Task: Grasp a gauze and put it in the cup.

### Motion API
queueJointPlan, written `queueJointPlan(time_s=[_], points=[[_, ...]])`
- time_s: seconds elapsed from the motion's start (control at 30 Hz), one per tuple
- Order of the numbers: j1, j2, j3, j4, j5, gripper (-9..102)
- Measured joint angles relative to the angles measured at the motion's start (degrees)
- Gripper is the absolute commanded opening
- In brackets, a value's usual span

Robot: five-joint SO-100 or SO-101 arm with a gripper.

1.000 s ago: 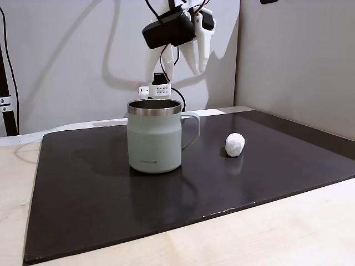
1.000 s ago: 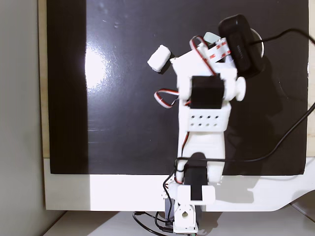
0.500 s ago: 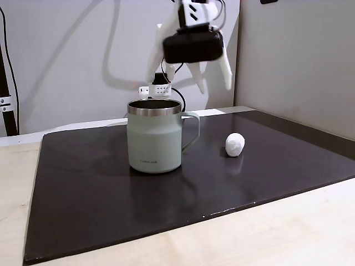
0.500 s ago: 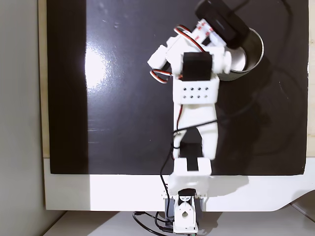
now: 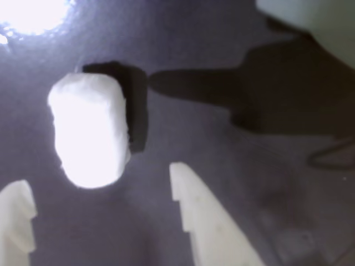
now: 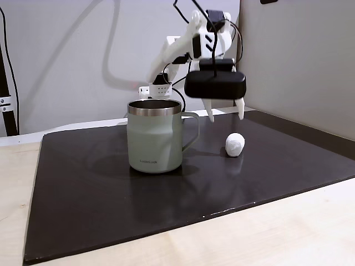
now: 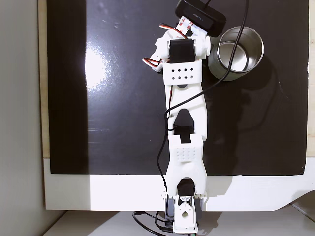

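The gauze (image 6: 234, 144) is a small white roll lying on the dark mat, to the right of the cup (image 6: 154, 136) in a fixed view from the side. The cup is a sage-green mug with a steel rim, upright, its handle toward the gauze. My gripper (image 6: 226, 113) hangs open a little above the gauze, fingers pointing down. In the wrist view the gauze (image 5: 89, 130) lies just ahead of my open gripper (image 5: 97, 177), between the lines of the two fingers, and a bit of the cup (image 5: 310, 22) shows at top right. From above, the cup (image 7: 260, 51) stands right of the arm.
A dark mat (image 6: 111, 194) covers most of the light wooden table (image 6: 277, 233). A grey wall panel (image 6: 299, 61) rises behind the mat at the right. Black cables hang from the arm near the cup.
The arm has swung from above the cup to the gauze's side, stretched out and come down. The gripper now hangs low over the gauze. Cup and gauze have not moved.
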Motion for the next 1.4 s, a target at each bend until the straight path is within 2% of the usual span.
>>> queueJointPlan(time_s=[0.93, 1.03, 1.2, 1.4], points=[[-3.9, -20.0, -12.7, 0.2, -0.2, 26], [-3.9, -20.0, -12.7, 0.2, -0.3, 22], [-3.9, -20.5, -13.1, 0.2, 0.0, 2], [-3.9, -20.5, -13.7, 0.2, 0.8, 0]])
